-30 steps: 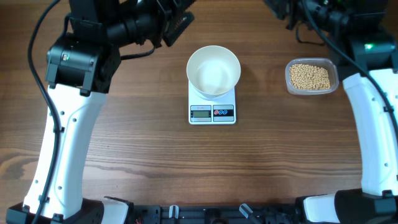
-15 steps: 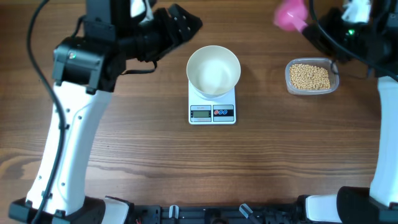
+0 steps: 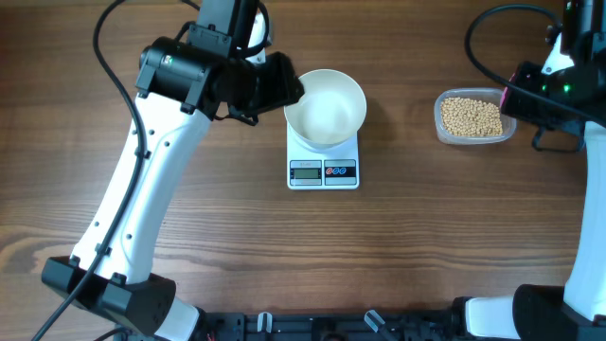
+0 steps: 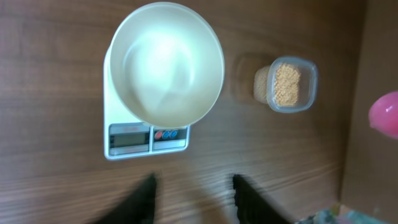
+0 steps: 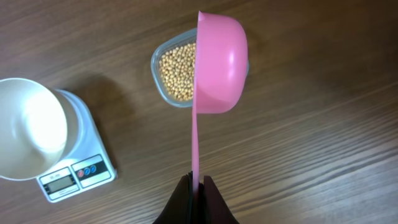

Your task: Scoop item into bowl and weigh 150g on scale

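Note:
A white bowl [image 3: 325,107] stands empty on the white digital scale [image 3: 324,170]. A clear tub of soybeans [image 3: 473,116] sits to its right. In the right wrist view my right gripper [image 5: 197,183] is shut on the thin handle of a pink scoop [image 5: 219,62], which hangs edge-on over the tub of soybeans [image 5: 175,79]. I cannot see any beans in the scoop. My left gripper [image 4: 196,199] is open and holds nothing, hovering above the table near the scale [image 4: 146,138] and bowl [image 4: 165,62]. From overhead the left gripper [image 3: 279,80] is just left of the bowl's rim.
The left arm [image 3: 142,189] stretches across the left half of the wooden table. The right arm's body [image 3: 559,85] sits beside the tub at the far right edge. The pink scoop [image 4: 385,115] shows at the left wrist view's right edge.
The left arm has swung in from the back left to the bowl's left rim. The right arm has come down to the right of the tub, carrying the pink scoop.

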